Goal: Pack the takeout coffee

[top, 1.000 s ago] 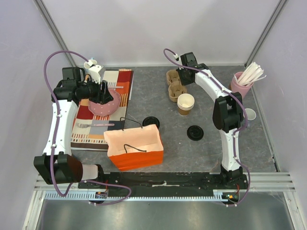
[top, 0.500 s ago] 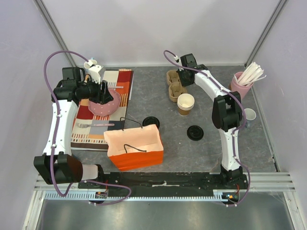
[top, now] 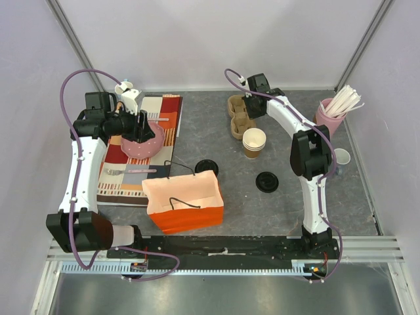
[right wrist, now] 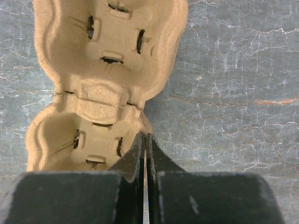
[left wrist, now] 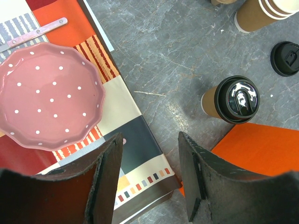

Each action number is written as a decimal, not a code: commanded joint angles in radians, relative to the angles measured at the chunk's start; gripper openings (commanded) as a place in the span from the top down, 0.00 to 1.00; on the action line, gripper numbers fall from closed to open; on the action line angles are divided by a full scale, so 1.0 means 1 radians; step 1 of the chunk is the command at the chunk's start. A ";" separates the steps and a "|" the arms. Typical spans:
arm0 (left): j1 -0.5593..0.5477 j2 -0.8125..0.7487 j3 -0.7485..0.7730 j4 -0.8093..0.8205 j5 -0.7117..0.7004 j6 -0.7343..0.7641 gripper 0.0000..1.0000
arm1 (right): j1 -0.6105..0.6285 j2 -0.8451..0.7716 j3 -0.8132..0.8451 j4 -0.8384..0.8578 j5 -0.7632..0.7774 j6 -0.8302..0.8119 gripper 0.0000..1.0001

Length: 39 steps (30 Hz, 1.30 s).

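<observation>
My left pincer [left wrist: 149, 139] is partly open and holds nothing. Directly under its fingers lies the striped placemat [left wrist: 122, 109], close to the mat's edge. Just to the left of the left finger, the pink dotted plate [left wrist: 49, 95] sits on this mat. Beyond the plate, a metal utensil [left wrist: 35, 33] lies flat.

On the other side, just past the tip of the right finger and a little to its right, stands the takeout coffee [left wrist: 236, 99]. It is upright on the grey table [left wrist: 163, 51] with its black lid fitted. The orange bag [left wrist: 257, 149] is close beside the cup, to the right of the same finger. I cannot tell whether the two touch. Farther ahead on that side a loose black lid [left wrist: 286, 58] lies flat, and beyond it stands the stack of paper cups [left wrist: 259, 14].

My right pincer [right wrist: 145, 140] is pressed together, with only a thin slit between the fingers. Their tips meet the near rim of the cardboard cup carrier [right wrist: 107, 70], which stretches ahead and to the left of them. I cannot tell whether a bit of the rim is caught in the slit. In the top view, the pink tumbler [top: 330, 118] with white straws stands well apart from this pincer, toward the right wall.
</observation>
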 commanded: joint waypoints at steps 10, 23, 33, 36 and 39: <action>-0.001 -0.007 0.031 0.023 0.041 0.030 0.42 | -0.002 -0.162 -0.014 0.125 -0.013 0.028 1.00; -0.001 -0.008 0.031 0.023 0.038 0.030 0.42 | -0.041 -0.165 -0.067 0.174 -0.108 0.097 1.00; -0.001 -0.007 0.031 0.023 0.041 0.030 0.42 | -0.056 -0.195 -0.034 0.225 -0.160 0.106 1.00; -0.001 -0.007 0.029 0.023 0.043 0.028 0.42 | -0.054 -0.201 -0.034 0.226 -0.154 0.100 1.00; -0.001 -0.007 0.029 0.023 0.041 0.028 0.42 | -0.056 -0.211 -0.037 0.229 -0.154 0.097 1.00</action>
